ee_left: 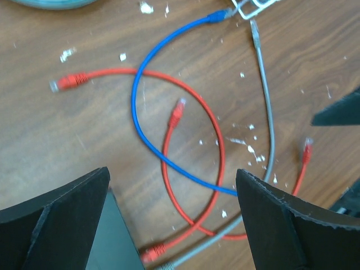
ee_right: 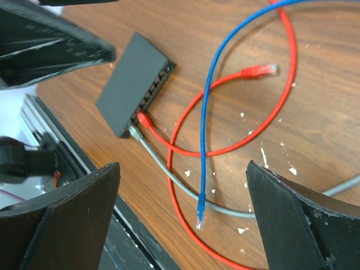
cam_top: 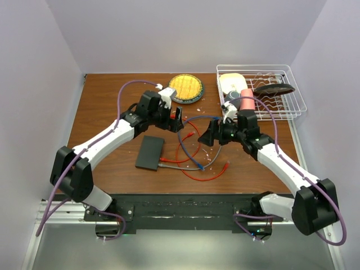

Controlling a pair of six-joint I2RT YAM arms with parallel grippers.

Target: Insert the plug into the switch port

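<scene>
Two plugs, one red [ee_right: 144, 118] and one grey [ee_right: 134, 131], already sit in the ports of the switch [ee_right: 135, 84]. The switch lies flat on the table [ee_right: 320, 140], on the left arm's side. A blue plug [ee_right: 199, 215] lies free near it on the wood. The left gripper [ee_left: 172, 177] hangs wide over the cable loops and the right gripper [ee_right: 183, 169] hangs wide over the blue plug. Both hold nothing. The cables cross each other at several places, so I think a pull on one plug may drag its neighbours, loosen the seated plugs or turn the switch. The plug may also be taken tilted, and then it would miss the port
</scene>
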